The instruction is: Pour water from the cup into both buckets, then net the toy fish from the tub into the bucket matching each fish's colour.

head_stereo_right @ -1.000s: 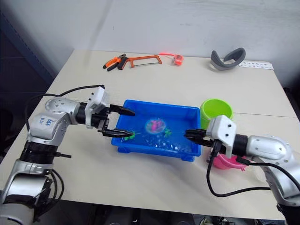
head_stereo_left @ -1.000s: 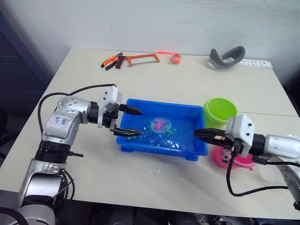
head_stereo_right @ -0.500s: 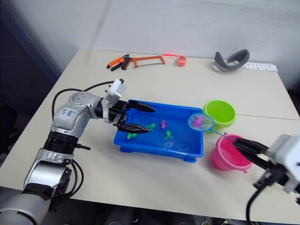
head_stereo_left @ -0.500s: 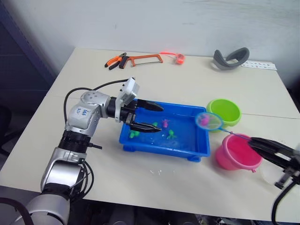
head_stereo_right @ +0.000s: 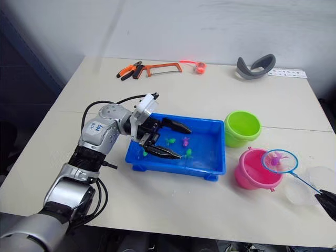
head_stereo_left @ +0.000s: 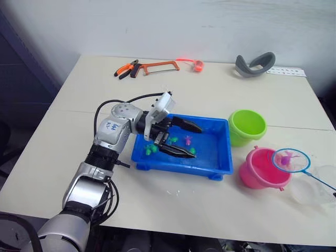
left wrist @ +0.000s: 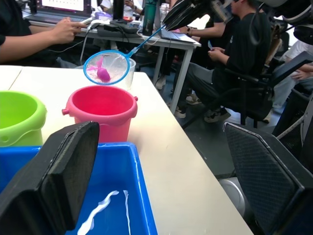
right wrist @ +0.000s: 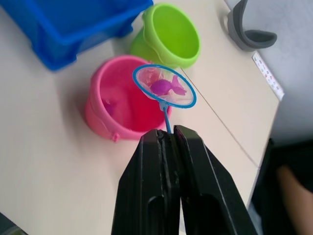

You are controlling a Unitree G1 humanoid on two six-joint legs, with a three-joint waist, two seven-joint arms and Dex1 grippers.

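Observation:
The blue tub point(head_stereo_left: 184, 166) holds green fish point(head_stereo_left: 151, 149) and a pink fish point(head_stereo_left: 187, 140) in shallow water. My left gripper point(head_stereo_left: 198, 140) hangs open over the tub's middle, with nothing between its fingers. My right gripper point(right wrist: 168, 131) is shut on the net's thin handle. The net point(head_stereo_left: 297, 164) hovers over the right side of the pink bucket point(head_stereo_left: 260, 170) with a pink fish point(right wrist: 166, 87) in its mesh. Another pink fish point(right wrist: 108, 107) lies inside that bucket. The green bucket point(head_stereo_left: 247, 126) stands just behind it. The clear cup point(head_stereo_left: 308, 193) sits right of the pink bucket.
A hacksaw point(head_stereo_left: 157, 65), orange-handled pliers point(head_stereo_left: 126, 68), a grey curved band point(head_stereo_left: 254, 63) and a ruler point(head_stereo_left: 286, 72) lie along the table's far edge. Water drops point(head_stereo_left: 176, 191) dot the table in front of the tub. People sit at desks beyond the table's right end.
My right gripper has drawn back to the right, carrying the net and its pink fish from the tub's right end to over the pink bucket. My left gripper has moved farther right over the tub.

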